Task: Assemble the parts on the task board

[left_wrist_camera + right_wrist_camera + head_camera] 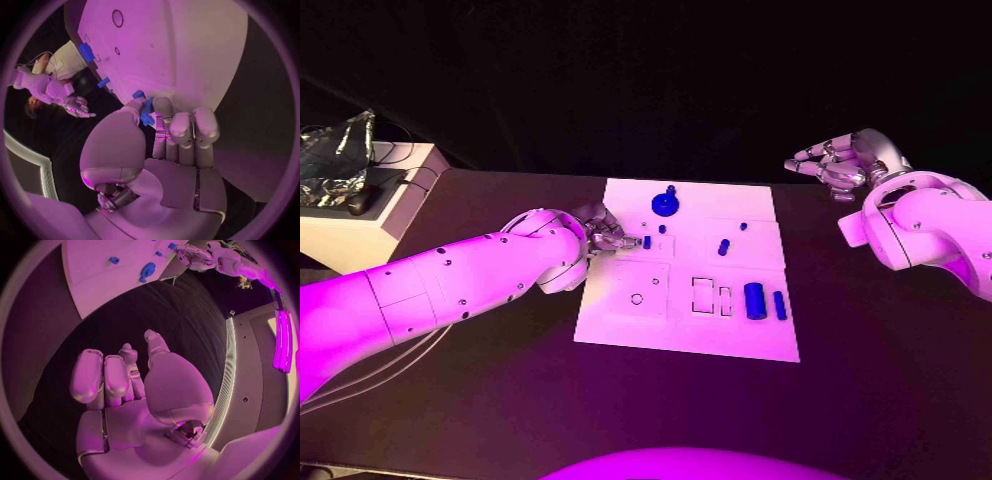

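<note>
Nearest the head camera: left arm (444, 285) sweeping in low over the black table (473, 400), left hand (600, 238) at the near-left edge of the white task board (689, 330). Fingers (178, 127) curled together, thumb pressing a small blue part (147, 111) against them; looks like a short peg, though mostly hidden by the thumb, so shape uncertain. Held just above the board's left margin, beside a second small blue peg (646, 241).

On the board: round blue knob (666, 204) at the far edge, slim blue pin (724, 246) mid-board, blue cylinder (754, 300) and thin blue bar (779, 305) side by side near the right edge, empty rectangular slots (711, 296) and a round hole (636, 298) nearer the robot.

Right hand (837, 165) raised well off to the board's far right, fingers together and loosely bent, holding nothing.

Step in hand, judging by this: carrying a picked-up part toward its seat. Next calls for matching the peg to the right recess, squaring it upright, then lowering without snagging the neighbouring peg.
</note>
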